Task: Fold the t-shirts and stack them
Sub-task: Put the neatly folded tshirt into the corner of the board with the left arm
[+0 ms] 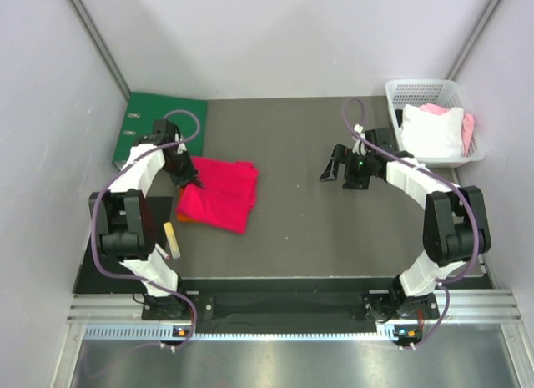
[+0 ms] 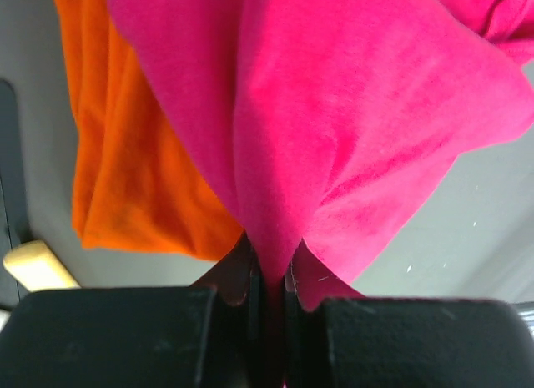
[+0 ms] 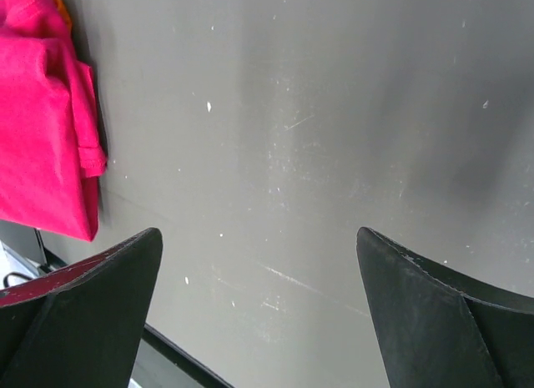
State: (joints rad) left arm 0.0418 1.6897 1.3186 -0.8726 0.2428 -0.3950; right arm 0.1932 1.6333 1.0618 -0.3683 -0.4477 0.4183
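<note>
Cloth and hard surfaces: finishes
The crimson-pink t-shirt [image 2: 359, 129] and orange t-shirt [image 2: 125, 163] are showing soft, matt, faintly fuzzy cloth; the table [image 3: 334, 121] is looking dark, matt, finely scratched — the white basket [image 1: 417, 93] is reading as perforated plastic.

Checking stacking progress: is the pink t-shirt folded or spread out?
Folded: the pink t-shirt lies as a compact layered rectangle over the orange t-shirt, one edge pinched in the left gripper.

Bare mat [image 1: 292, 229] across the frame's middle lets me pass; pink shirt [image 1: 221, 192] blocks centre-left, green binder [image 1: 150, 121] upper left, white basket [image 1: 417, 86] upper right.
</note>
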